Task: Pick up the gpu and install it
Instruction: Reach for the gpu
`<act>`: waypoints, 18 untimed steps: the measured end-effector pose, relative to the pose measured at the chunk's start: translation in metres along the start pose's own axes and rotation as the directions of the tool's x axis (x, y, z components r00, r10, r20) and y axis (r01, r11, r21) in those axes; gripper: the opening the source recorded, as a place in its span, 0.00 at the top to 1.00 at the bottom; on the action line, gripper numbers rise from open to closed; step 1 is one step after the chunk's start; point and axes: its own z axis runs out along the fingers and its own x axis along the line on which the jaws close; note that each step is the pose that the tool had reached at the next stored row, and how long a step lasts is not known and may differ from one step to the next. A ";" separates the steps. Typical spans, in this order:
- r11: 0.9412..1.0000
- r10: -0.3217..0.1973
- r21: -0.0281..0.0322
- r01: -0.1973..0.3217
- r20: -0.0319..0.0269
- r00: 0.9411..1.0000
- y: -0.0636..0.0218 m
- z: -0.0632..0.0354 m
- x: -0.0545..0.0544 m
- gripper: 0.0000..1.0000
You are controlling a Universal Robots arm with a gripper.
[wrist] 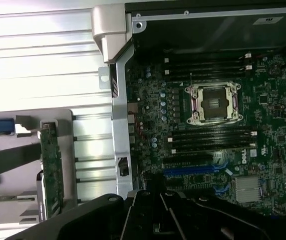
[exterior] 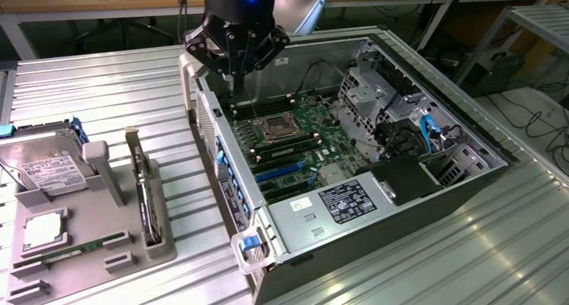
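Observation:
The gpu stands on edge in a slot of the grey holder on the exterior view's left, a thin card with a metal bracket at its far end. In the wrist view the gpu shows its green board. My gripper hangs shut and empty above the rear corner of the open computer case, well away from the gpu. The gripper's dark body looms over the motherboard.
The case lies open on its side, showing a CPU socket, blue card slots and a power supply. A hard drive and a memory stick also sit in the holder. The ribbed metal table lies all around.

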 end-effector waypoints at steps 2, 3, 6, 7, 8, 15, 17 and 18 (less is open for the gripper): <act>1.000 -0.002 -0.001 0.002 0.000 1.000 -0.0032 0.0000 0.003 0.89; 1.000 -0.002 -0.001 0.002 0.000 1.000 -0.0044 0.0000 0.004 0.89; 1.000 -0.004 -0.003 0.004 0.000 1.000 -0.0070 -0.0002 0.011 0.89; 1.000 -0.004 -0.003 0.004 0.000 1.000 -0.0076 -0.0003 0.013 0.89; 1.000 -0.004 -0.003 0.004 -0.001 1.000 -0.0083 -0.0004 0.015 0.89; 1.000 -0.007 -0.004 0.007 -0.001 1.000 -0.0136 -0.0008 0.030 0.89; 1.000 -0.008 -0.005 0.008 -0.001 1.000 -0.0158 -0.0010 0.034 0.89; 1.000 -0.008 -0.005 0.008 -0.001 1.000 -0.0169 -0.0010 0.036 0.89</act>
